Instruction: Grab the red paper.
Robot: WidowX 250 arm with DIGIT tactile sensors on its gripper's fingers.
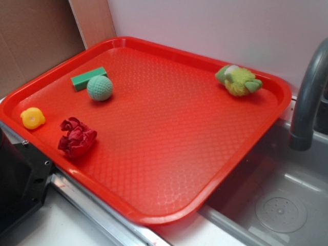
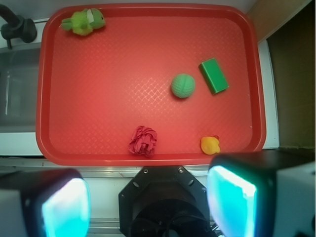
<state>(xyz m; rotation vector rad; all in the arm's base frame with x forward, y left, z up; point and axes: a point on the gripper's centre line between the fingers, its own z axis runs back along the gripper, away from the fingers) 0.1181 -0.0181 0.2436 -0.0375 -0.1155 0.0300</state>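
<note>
The hand (image 2: 148,202) hangs high above the red tray (image 2: 148,29), its two fingers (image 2: 66,205) spread wide with nothing between them. In the wrist view the red paper (image 2: 143,141) lies on the tray at about 6 o'clock, near the front rim. The yellow duck (image 2: 210,144) sits to its right, the teal knitted ball (image 2: 183,85) and green block (image 2: 214,75) at 2 o'clock, and the green plush toy (image 2: 83,21) at 11 o'clock.
</note>
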